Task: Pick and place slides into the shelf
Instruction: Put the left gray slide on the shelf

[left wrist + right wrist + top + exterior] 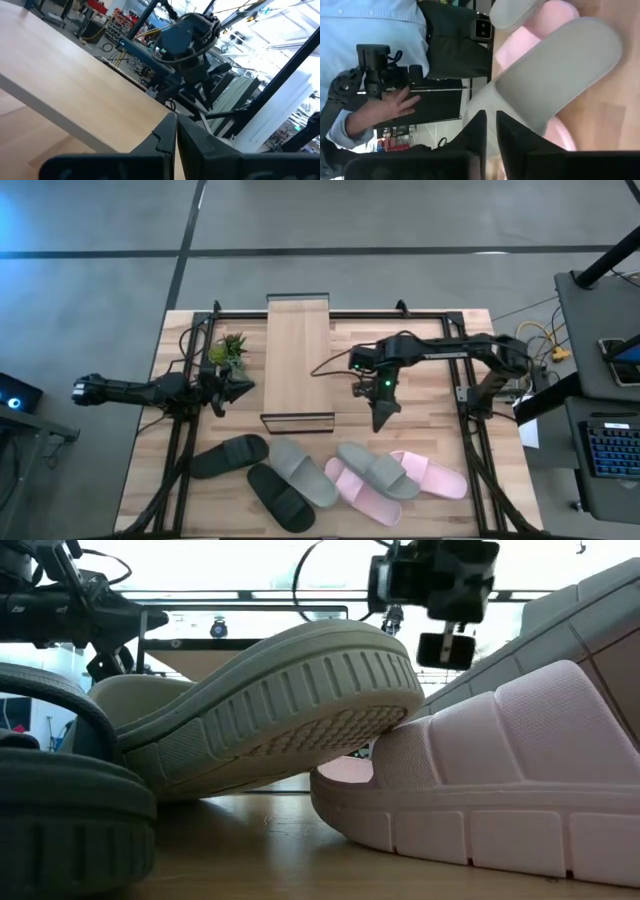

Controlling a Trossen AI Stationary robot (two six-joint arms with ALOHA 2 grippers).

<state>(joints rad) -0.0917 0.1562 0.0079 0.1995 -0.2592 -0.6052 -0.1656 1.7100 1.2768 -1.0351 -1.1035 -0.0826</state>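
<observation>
the right gripper (pixel 384 420) hung well above the table (pixel 430 360), beside the shelf (pixel 297 360) and short of the row of slides; its fingers (pixel 477 132) stood a narrow slit apart, holding nothing; all six slides lay along the near edge, a grey slide (pixel 376 470) resting across a pink slide (pixel 360 490); the left gripper (pixel 232 388) waited by the shelf's other side, fingers (pixel 167 137) pressed together, empty.

Black slide (pixel 60 810) cut off at edge; shelf (pixel 250 640) mostly hidden
</observation>
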